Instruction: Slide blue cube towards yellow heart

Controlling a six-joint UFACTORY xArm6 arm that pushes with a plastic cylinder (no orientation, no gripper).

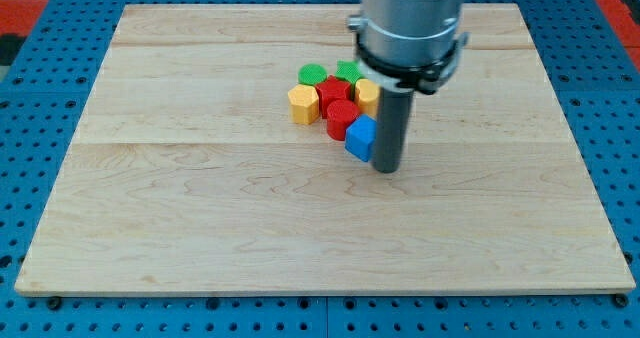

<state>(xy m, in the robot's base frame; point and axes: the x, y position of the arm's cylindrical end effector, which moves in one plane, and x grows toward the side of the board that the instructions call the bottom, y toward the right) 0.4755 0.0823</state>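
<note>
The blue cube (pixel 360 138) sits at the lower right of a tight cluster of blocks near the middle of the wooden board (pixel 200 208). My tip (pixel 387 168) is just right of the blue cube, touching or nearly touching its right side. A yellow block (pixel 367 96), partly hidden by the rod, lies just above the blue cube; its shape is unclear. Another yellow block (pixel 303 104), hexagon-like, sits at the cluster's left.
Two red blocks (pixel 338 106) fill the cluster's middle. Two green blocks (pixel 313 74) lie at its top, the right one (pixel 348 71) half hidden by the arm. The arm's grey body (pixel 412 23) covers the board's upper middle-right. A blue pegboard (pixel 40 128) surrounds the board.
</note>
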